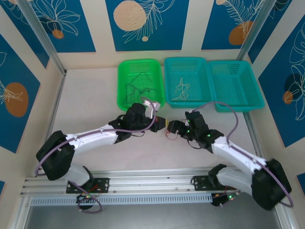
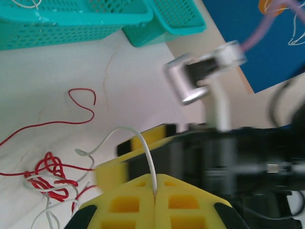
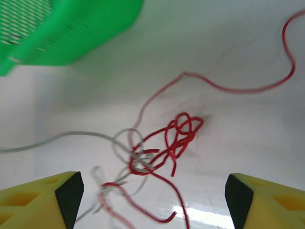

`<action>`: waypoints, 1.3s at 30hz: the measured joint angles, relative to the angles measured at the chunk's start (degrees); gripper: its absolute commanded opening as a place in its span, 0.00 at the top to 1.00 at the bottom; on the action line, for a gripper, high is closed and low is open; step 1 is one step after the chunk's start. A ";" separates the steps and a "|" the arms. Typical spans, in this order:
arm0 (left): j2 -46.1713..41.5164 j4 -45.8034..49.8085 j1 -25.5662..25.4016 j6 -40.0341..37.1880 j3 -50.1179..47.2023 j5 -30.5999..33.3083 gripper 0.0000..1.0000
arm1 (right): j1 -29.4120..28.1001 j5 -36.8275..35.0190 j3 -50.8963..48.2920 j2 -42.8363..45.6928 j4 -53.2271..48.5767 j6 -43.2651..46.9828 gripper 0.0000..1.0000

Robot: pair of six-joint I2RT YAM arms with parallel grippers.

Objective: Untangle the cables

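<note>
— Is any lettering, number or brand to be read?
— None can be made out. On the blue wall panels (image 1: 147, 28) at twelve o'clock, drawn leaves and orange discs are seen, but no writing.
— And on the baskets (image 1: 120, 88) or the arms (image 1: 95, 138)?
— No legible mark is found there; the small details are too blurred.

A bright green perforated plastic basket (image 1: 141, 60) sits at the far side of the pale counter (image 1: 90, 100). A teal perforated plastic basket (image 1: 187, 59) stands just beside it on the right, and a second teal basket (image 1: 238, 83) touches that one. Blue wall panels (image 1: 162, 28) with white leaf outlines and orange discs stand behind.
</note>
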State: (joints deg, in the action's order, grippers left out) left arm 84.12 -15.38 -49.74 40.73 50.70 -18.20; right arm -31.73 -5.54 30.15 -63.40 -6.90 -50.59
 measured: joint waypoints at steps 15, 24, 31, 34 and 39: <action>-26.71 11.89 6.54 -5.49 -3.13 6.97 1.00 | 2.51 -8.50 6.25 -18.71 -4.98 -13.09 0.46; -44.13 27.61 19.96 -9.84 5.14 15.15 1.00 | 10.03 -13.16 3.87 -15.06 -10.56 -13.90 0.97; -40.02 31.80 20.63 -9.84 4.85 14.19 1.00 | 8.13 -10.49 1.14 -9.05 -6.73 -7.26 0.63; -39.26 32.59 20.68 -9.84 3.91 12.81 1.00 | 2.99 -7.65 1.46 -5.79 -2.78 -1.60 0.52; -39.41 33.05 20.74 -9.86 2.62 8.98 1.00 | -10.34 -4.68 3.89 -4.68 4.63 9.94 0.41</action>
State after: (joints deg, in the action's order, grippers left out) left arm 44.71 17.67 -28.99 30.87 53.32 -9.21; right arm -42.06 -10.22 34.04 -68.07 -2.26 -40.64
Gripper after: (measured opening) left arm 0.039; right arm 0.562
